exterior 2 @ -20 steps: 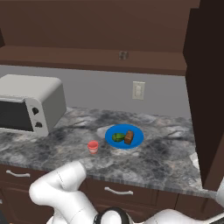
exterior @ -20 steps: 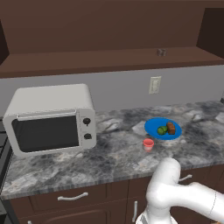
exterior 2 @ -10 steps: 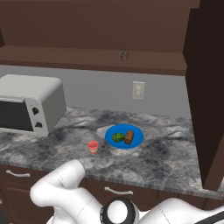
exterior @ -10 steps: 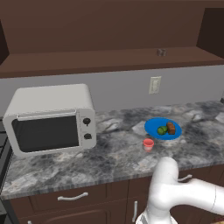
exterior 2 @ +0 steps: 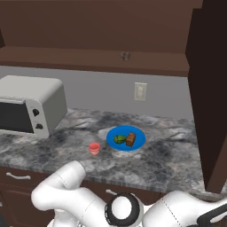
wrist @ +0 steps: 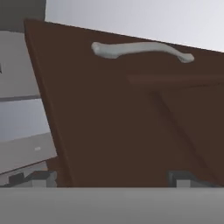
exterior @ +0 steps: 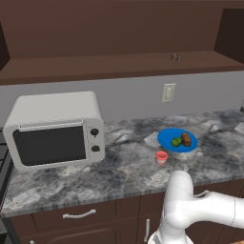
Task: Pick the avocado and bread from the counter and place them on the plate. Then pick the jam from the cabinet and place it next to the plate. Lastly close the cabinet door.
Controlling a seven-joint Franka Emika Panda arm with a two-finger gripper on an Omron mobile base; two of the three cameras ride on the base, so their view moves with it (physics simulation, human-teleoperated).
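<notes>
The blue plate [exterior: 164,138] [exterior 2: 139,140] lies on the marbled counter [exterior: 124,167] [exterior 2: 173,155]. On it rest the green avocado [exterior: 177,141] [exterior 2: 119,138] and the brown bread [exterior: 186,139] [exterior 2: 131,139], side by side. The jam [exterior: 161,157] [exterior 2: 94,148] stands on the counter just in front-left of the plate. The cabinet [exterior: 119,64] [exterior 2: 88,57] is open, and its cabinet door [exterior 2: 210,88] stands out at the right. My gripper [wrist: 109,179] is open and empty, low down, facing a dark brown panel [wrist: 131,127] with a curved silver handle [wrist: 140,48].
A white microwave [exterior: 55,128] [exterior 2: 29,111] stands at the counter's left. A small grey item [exterior: 176,57] [exterior 2: 125,56] sits on the cabinet shelf. A wall outlet [exterior: 168,92] [exterior 2: 140,91] is above the plate. Brown drawers [exterior: 76,217] run below the counter.
The arm has moved a little in front of the base, and its dark round joint now shows more fully in the right base view. Plate, food and jam have not moved.
</notes>
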